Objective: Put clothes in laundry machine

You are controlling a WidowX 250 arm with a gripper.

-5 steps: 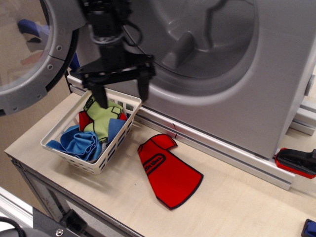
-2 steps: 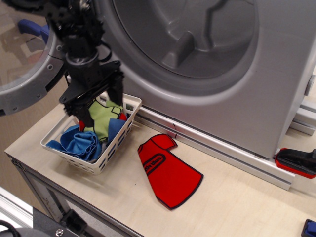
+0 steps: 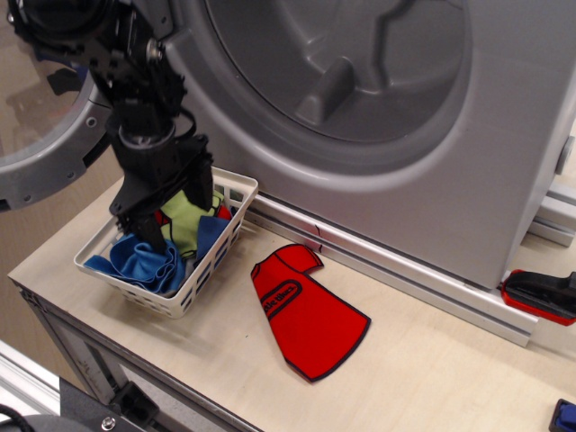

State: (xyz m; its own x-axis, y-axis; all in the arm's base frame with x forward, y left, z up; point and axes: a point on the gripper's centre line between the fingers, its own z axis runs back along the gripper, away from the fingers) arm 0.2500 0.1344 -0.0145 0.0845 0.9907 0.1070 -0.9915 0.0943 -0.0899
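The laundry machine (image 3: 378, 108) fills the upper frame: smooth grey metal, a wide round opening with a ribbed drum, and its round grey-rimmed door (image 3: 54, 135) swung open at 9 o'clock. Below lies the pale wood tabletop (image 3: 432, 378). At 8 o'clock on it sits a white slatted plastic basket (image 3: 193, 274), rectangular, holding crumpled clothes: a blue garment (image 3: 144, 261) at its near end, a lime green garment (image 3: 184, 219) behind it, a sliver of red at the far corner. A flat red garment (image 3: 306, 310) with dark piping lies on the tabletop at 3 o'clock of the basket, apart from it. The black gripper (image 3: 178, 216) stands in the basket, its fingers (image 3: 151, 229) apart, straddling the green cloth. Since a second ago it has moved toward 9 o'clock and sunk lower among the clothes.
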